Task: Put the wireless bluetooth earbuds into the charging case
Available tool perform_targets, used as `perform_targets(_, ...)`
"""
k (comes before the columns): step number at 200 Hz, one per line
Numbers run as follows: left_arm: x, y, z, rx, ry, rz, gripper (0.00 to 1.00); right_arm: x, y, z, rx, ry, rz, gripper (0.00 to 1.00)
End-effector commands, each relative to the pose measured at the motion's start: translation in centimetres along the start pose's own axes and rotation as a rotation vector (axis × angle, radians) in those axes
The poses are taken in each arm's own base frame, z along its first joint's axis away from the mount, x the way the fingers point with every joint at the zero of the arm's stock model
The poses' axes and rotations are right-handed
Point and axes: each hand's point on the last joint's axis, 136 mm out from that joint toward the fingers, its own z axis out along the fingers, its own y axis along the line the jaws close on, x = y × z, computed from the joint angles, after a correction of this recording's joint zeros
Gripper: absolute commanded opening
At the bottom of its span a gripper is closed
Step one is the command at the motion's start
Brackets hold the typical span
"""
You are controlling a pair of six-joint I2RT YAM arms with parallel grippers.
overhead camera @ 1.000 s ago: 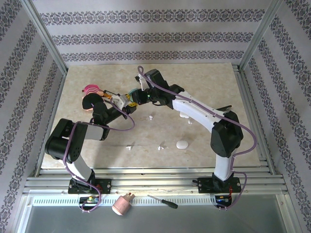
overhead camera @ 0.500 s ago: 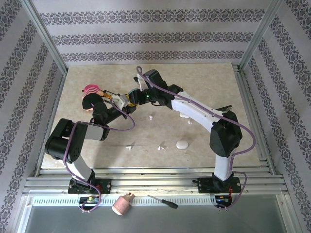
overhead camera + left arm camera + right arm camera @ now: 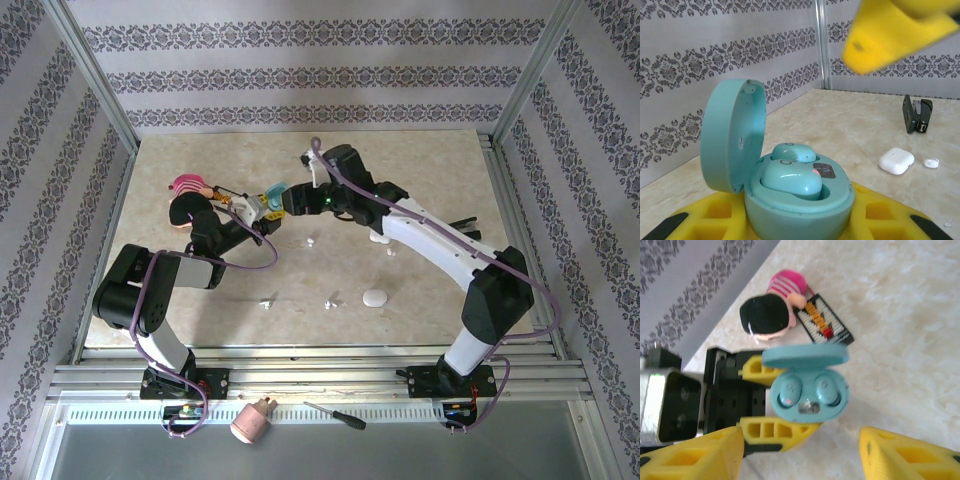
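Over the worktop (image 3: 420,170), the left end effector (image 3: 262,206) grips the open case (image 3: 810,390), earbuds (image 3: 790,389) seated; the right end effector (image 3: 801,455), spread wide, faces it closely.

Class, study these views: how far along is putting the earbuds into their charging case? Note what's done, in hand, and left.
Done: both teal earbuds sit in the teal case. In hand: the left fingers clamp that case, lid open; the right fingers stand open, apart from it. Left: a white earbud lies loose beside a closed white case.
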Motion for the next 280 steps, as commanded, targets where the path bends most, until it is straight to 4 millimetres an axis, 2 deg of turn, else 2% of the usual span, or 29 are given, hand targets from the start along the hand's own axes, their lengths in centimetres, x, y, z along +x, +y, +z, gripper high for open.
perform_targets(1, -1.6, -1.4, 0.6, 0.070, -0.033, 0.062, 0.24, -2.3, -0.6, -0.5, -0.024, -0.077, 0.050, 0.65)
perform_targets(28, -1.6, -2.0, 0.8, 0.105, -0.031, 0.070, 0.24, -3.3, -0.8, 0.8, -0.041, -0.065, 0.081, 0.67)
perform_targets(57, -2.0, -2.2, 0.9, 0.117, -0.039, 0.080, 0.24, -3.5, -0.8, 2.6, -0.061, -0.025, 0.105, 0.67)
perform_targets(89, -2.3, -1.8, 1.1, 0.104, -0.045, 0.077, 0.24, -2.7, -1.5, 3.7, -0.053, 0.002, 0.124, 0.66)
perform_targets(122, -2.2, -1.5, 1.2, 0.089, -0.051, 0.060, 0.24, -1.4, -2.2, 4.0, -0.045, 0.030, 0.144, 0.58)
perform_targets(166, -2.6, -0.8, 1.6, 0.060, -0.069, 0.041, 0.24, -0.4, -2.7, 3.2, -0.024, 0.026, 0.154, 0.58)
perform_targets(204, -3.1, -0.7, 1.6, 0.059, -0.090, 0.020, 0.23, -0.7, -2.6, 1.6, -0.050, -0.024, 0.186, 0.67)
perform_targets(226, -3.3, -1.1, 2.1, 0.060, -0.099, 0.007, 0.23, -0.7, -1.8, 0.3, -0.144, -0.060, 0.219, 0.73)
perform_targets(232, -3.4, -1.3, 2.2, 0.061, -0.104, 0.004, 0.23, -0.2, -1.9, 0.1, -0.172, -0.062, 0.254, 0.75)
perform_targets(247, -4.0, -1.4, 2.2, 0.063, -0.140, -0.026, 0.23, -0.6, -1.4, -1.1, -0.275, -0.110, 0.335, 0.77)
perform_targets(280, -5.2, -2.3, 2.7, 0.093, -0.184, -0.060, 0.23, 0.2, -2.4, -2.1, -0.432, -0.142, 0.526, 0.76)
